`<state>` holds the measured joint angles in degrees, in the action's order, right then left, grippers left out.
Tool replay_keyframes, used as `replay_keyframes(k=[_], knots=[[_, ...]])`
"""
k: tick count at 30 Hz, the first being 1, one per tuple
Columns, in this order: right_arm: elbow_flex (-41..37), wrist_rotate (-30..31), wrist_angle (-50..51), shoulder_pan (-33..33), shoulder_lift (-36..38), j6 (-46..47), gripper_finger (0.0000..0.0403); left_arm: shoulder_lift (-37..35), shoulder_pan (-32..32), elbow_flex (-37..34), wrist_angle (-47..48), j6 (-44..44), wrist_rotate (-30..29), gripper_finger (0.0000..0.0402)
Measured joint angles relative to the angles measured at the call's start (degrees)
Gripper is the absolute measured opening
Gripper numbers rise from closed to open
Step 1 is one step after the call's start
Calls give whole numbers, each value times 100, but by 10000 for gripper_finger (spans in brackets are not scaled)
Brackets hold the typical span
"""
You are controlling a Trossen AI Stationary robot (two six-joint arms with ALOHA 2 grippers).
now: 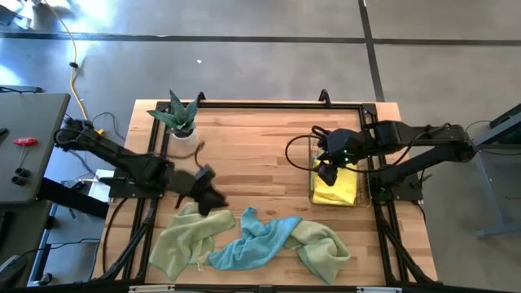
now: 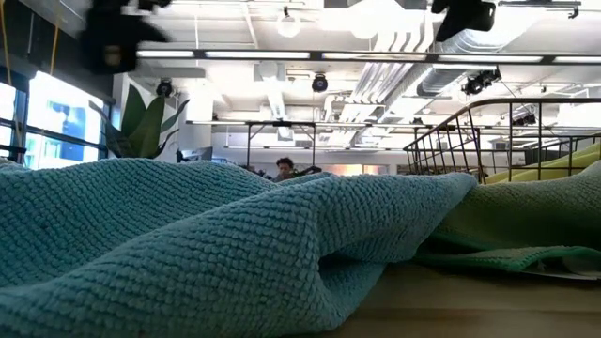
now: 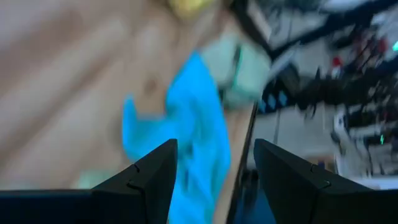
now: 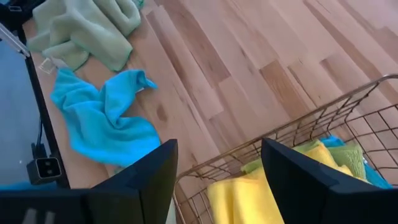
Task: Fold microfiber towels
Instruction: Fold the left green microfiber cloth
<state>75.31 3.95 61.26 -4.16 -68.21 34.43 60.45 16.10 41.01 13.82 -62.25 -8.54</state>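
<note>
Three microfiber towels lie crumpled along the table's near edge: a pale green one at the left, a light blue one in the middle and a green one at the right. A folded yellow towel lies in the copper wire basket at the right. My left gripper hovers open just beyond the left green towel, and the blue towel shows ahead of its fingers. Over the basket my right gripper hangs open with nothing between its fingers; its wrist view shows the yellow towel below.
A potted plant stands at the table's far left. In the right wrist view the basket rim runs just under the fingers, with green and blue cloth beside the yellow towel. Bare wood spreads across the middle of the table.
</note>
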Motion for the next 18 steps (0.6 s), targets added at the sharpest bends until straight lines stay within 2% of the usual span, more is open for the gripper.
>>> replay_keyframes(k=[6, 8, 13, 18], knots=[[0, 241, -91, -2, -6, -39, 225, 293, 1329, 5, 1246, -973, -45, 202], [0, 385, -184, -2, -4, -37, 225, 443, 1636, -9, 1510, -728, -75, 202], [0, 760, -550, -2, -6, 76, 225, 1039, 2057, 0, 1740, 708, -306, 202], [0, 967, -753, 0, -6, 389, 225, 1718, 2088, 2, 2147, 994, -217, 202]])
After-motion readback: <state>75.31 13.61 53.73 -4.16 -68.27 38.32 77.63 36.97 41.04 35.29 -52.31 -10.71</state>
